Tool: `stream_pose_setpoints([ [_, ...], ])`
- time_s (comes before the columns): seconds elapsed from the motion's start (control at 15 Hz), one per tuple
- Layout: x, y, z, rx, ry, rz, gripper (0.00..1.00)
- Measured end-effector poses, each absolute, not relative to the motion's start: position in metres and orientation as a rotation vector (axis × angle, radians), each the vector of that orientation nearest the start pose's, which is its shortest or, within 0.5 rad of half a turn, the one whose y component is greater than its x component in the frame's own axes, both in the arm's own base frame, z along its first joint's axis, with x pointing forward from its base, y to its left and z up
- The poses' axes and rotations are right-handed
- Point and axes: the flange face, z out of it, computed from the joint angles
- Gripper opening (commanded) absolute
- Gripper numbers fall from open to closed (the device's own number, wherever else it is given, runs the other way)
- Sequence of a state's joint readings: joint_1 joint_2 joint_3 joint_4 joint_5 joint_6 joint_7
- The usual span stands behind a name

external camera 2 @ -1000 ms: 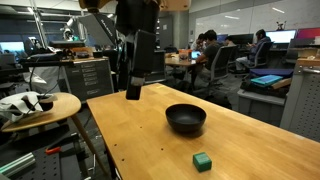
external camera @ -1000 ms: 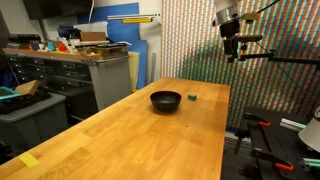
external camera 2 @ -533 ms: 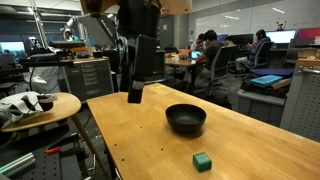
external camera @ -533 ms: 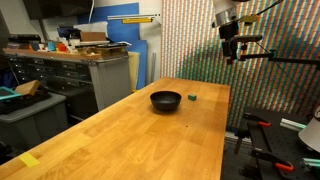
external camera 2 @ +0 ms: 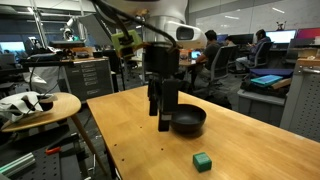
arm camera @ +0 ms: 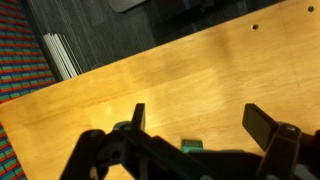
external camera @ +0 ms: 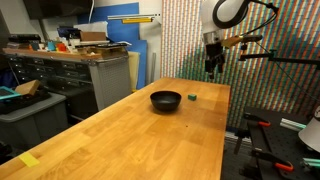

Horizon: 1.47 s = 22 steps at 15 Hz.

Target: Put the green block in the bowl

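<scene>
Near the bowl (external camera: 166,101), green block (external camera: 191,98)

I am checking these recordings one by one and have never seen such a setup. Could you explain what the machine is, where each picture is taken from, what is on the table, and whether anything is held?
The machine is a single robot arm with a two-fingered gripper at its end. Two pictures come from cameras standing outside the robot, looking at the same wooden table from different places. The third comes from a camera on the wrist, looking down past the gripper's fingers. On the table lie a black bowl and, beside it but apart from it, a small green block. The wrist view shows the block too, between the two fingers in the picture. The gripper is open, hangs above the table and holds nothing.
</scene>
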<state>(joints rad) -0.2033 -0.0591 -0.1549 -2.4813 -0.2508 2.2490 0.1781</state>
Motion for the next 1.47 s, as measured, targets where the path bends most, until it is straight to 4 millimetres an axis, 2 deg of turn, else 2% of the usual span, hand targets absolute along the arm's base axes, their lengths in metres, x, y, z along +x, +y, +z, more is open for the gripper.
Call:
stream_pose_setpoints([
  [0.27, 0.446, -0.166, 0.265, -3.252, 0.638, 0.167, 1.00],
  [0.6, 0.472, -0.176, 0.235, -3.271, 0.626, 0.064, 1.00],
  [1.07, 0.489, -0.192, 0.198, -3.225, 0.670, -0.041, 1.00],
  [1.47, 0.493, -0.199, 0.181, -3.158, 0.687, -0.064, 1.00],
])
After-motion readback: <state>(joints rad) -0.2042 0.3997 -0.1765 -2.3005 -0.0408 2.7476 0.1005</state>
